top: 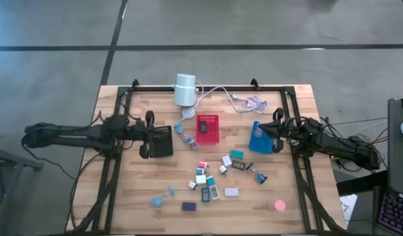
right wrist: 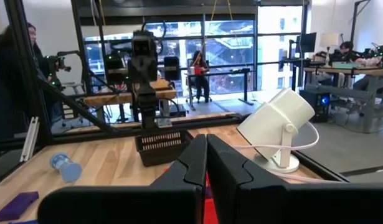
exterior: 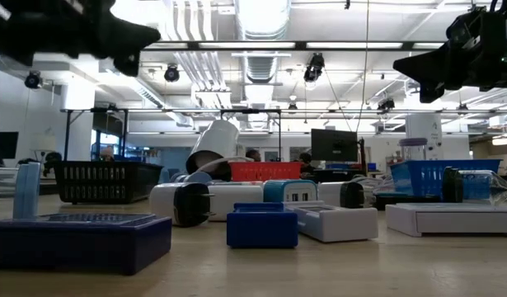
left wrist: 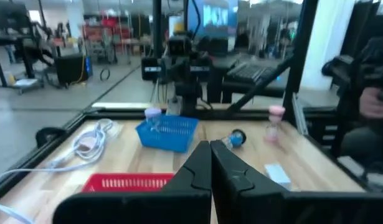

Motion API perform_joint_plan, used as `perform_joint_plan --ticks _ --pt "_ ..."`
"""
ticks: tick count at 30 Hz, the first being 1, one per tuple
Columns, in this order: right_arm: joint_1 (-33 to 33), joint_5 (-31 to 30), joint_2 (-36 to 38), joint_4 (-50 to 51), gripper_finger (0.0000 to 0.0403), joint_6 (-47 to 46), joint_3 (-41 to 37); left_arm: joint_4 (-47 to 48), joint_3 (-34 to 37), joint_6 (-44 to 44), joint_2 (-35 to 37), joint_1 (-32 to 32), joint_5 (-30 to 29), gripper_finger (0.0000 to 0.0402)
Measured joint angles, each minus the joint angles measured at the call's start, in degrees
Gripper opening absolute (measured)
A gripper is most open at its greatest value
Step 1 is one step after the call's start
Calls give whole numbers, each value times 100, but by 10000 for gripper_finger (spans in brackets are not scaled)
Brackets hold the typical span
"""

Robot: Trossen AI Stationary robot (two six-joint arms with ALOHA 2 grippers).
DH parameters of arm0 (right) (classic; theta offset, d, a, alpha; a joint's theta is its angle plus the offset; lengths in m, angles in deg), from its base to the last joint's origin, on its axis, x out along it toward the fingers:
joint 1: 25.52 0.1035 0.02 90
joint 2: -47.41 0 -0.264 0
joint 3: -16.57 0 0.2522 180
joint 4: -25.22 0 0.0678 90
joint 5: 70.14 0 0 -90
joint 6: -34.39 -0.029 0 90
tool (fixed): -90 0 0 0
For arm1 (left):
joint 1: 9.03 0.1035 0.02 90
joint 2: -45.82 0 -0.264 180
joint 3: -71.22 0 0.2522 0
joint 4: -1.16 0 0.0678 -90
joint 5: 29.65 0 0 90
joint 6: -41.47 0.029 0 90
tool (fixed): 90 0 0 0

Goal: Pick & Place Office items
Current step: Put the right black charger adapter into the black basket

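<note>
**High view: three trays, a scatter of small pieces, two closed claws**

You have three trays on the wooden surface (top: pixel 122 203): one black tray (top: pixel 163 140) on the left, one red tray (top: pixel 208 128) in the middle and one blue tray (top: pixel 261 137) on the right. One white cylinder (top: pixel 185 90) with a cable stands at the far edge.

The office items (top: pixel 214 177) lie loose in the nearer half of the surface, between the two arms. You can count roughly twenty of them; the smallest are too tiny for an exact tally. One pink-capped sand timer sits alone at the near right, one dark purple block (top: pixel 189 206) lies at the near middle, and a few small pieces trail beside the red tray.

Your left claw (top: pixel 147 135) hangs high above the black tray, fingers pressed together and holding nothing. Your right claw (top: pixel 259 132) is at the blue tray, likewise closed and empty.

No writing or brand mark can be read on anything.
</note>
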Motion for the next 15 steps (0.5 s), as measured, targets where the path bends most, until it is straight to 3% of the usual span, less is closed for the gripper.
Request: perform_joint_plan --ticks 3,15 --pt "0 0 -6 30 8 2 0 -517 434 -15 235 2 -3 0" --pt "0 25 -6 96 8 15 0 -513 1191 -44 984 150 -4 0"
